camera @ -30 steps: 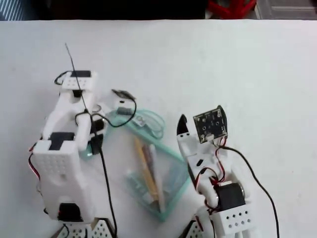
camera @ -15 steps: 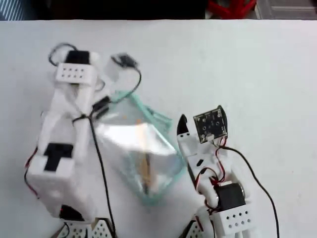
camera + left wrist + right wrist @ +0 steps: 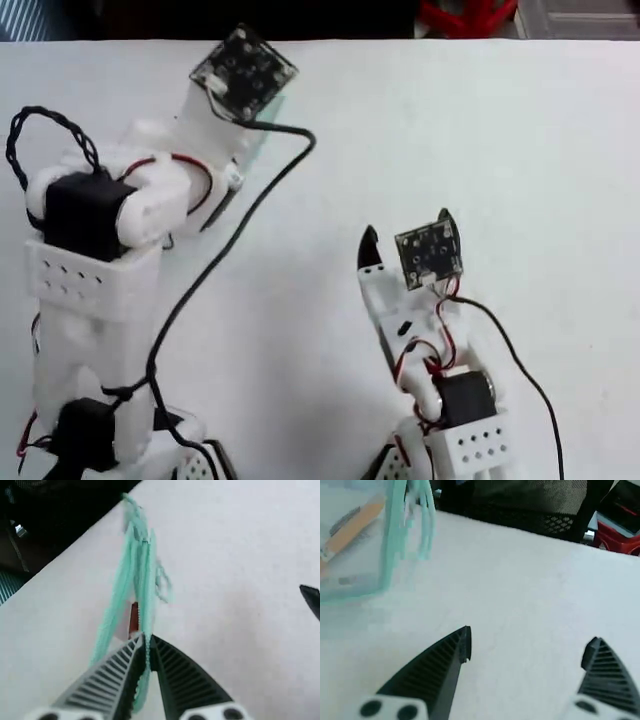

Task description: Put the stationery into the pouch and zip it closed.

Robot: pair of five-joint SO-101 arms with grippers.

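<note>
The pouch (image 3: pixel 139 570) is clear plastic with teal trim and hangs in the air, seen edge-on in the left wrist view. My left gripper (image 3: pixel 147 641) is shut on its teal edge. A reddish item (image 3: pixel 133 620) shows inside it. In the right wrist view the pouch (image 3: pixel 390 555) floats off to one side with an orange pencil (image 3: pixel 355 530) inside. My right gripper (image 3: pixel 529 641) is open over bare table, apart from the pouch. From above, the raised left arm (image 3: pixel 170 190) covers nearly all of the pouch (image 3: pixel 268 118). The right gripper (image 3: pixel 405 232) stands at centre right.
The white table (image 3: pixel 500 140) stretches wide to the right and far side. Its far edge meets a dark area with a red object (image 3: pixel 465 15). A black cable (image 3: pixel 230 250) trails from the left arm across the table. The right gripper's fingertip (image 3: pixel 311 599) shows in the left wrist view.
The left arm has lifted the pouch off the table and carried it up and toward the far side. The spot where it lay is now bare. The right arm has kept still.
</note>
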